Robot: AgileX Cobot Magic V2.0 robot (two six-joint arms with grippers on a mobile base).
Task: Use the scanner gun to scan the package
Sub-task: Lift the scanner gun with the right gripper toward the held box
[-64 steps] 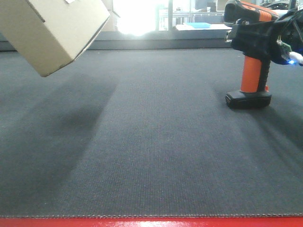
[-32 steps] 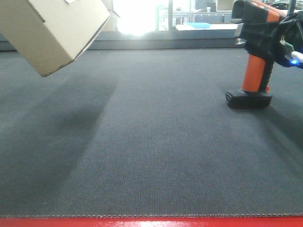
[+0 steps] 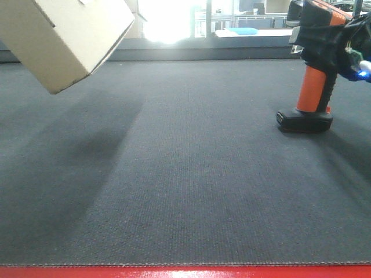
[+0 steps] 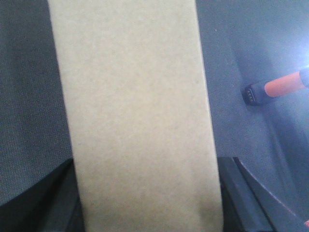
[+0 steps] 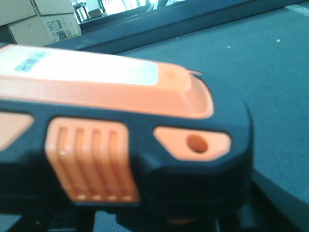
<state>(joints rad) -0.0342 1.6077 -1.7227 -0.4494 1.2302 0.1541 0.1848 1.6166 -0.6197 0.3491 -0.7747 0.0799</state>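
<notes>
The package (image 3: 64,35), a plain tan cardboard box, hangs tilted above the mat at the upper left. In the left wrist view the package (image 4: 135,111) fills the middle, and my left gripper (image 4: 149,198) is shut on it, with a dark finger (image 4: 48,198) on each side. The orange and black scanner gun (image 3: 313,87) stands on its base on the mat at the right, leaning slightly. My right gripper (image 3: 342,43) is shut around its head. The scanner gun's head (image 5: 120,125) fills the right wrist view and hides the jaws. Its orange handle (image 4: 282,86) also shows in the left wrist view.
A dark grey mat (image 3: 185,174) covers the table, with a red front edge (image 3: 185,272). Bigger cardboard boxes (image 5: 38,21) stand in the background. A bright window (image 3: 168,20) glares at the back.
The scanner gun's head has tipped to the right with my right gripper, while its base stayed on the mat. The package has not moved.
</notes>
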